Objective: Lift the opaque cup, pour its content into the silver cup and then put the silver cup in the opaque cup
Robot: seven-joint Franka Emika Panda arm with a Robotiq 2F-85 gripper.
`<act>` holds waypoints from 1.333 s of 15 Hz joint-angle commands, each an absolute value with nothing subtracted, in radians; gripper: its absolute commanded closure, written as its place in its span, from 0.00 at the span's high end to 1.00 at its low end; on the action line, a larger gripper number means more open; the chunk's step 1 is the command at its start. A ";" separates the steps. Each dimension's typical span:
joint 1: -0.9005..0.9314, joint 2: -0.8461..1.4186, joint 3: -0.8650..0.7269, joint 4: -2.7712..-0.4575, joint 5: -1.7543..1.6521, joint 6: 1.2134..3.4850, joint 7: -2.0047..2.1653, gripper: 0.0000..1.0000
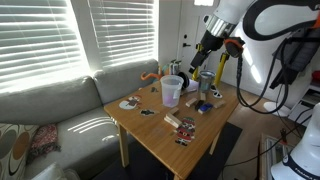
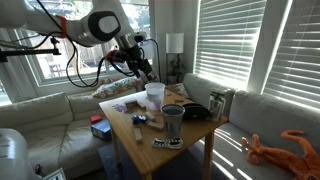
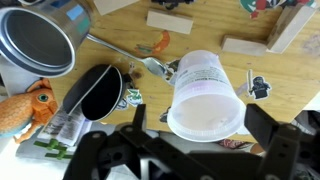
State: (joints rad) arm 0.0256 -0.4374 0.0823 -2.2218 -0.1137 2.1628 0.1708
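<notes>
The opaque cup (image 3: 205,95) is a whitish frosted plastic cup that stands upright on the wooden table; it shows in both exterior views (image 1: 172,92) (image 2: 154,94). The wrist view looks down into it, and something pale lies inside. The silver cup (image 3: 38,45) is a shiny metal tumbler that stands upright beside it, also visible in both exterior views (image 1: 206,82) (image 2: 173,122). My gripper (image 3: 200,128) is open and empty. It hovers higher than the opaque cup and off to one side of it, with a finger on each side of it in the wrist view, not touching it (image 1: 200,60) (image 2: 145,68).
A black bowl (image 3: 95,92) sits between the two cups, with a metal spoon (image 3: 125,55) beside it. An orange toy (image 3: 25,105) lies on a sofa, and wooden blocks (image 3: 170,20) and small items lie on the table (image 1: 160,135). A thin yellow post (image 1: 222,72) stands behind the silver cup. Sofas flank the table.
</notes>
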 commanded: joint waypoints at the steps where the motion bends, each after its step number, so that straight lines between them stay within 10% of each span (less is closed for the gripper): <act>1: 0.057 -0.324 0.084 -2.146 -0.064 2.209 0.121 1.00; 11: 0.111 -0.125 0.110 -2.033 -0.027 2.246 0.046 1.00; 20: 0.108 -0.034 0.105 -1.964 0.020 2.185 0.032 0.33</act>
State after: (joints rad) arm 0.1066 -0.0577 0.1094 -2.0115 -0.0441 2.2320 0.0745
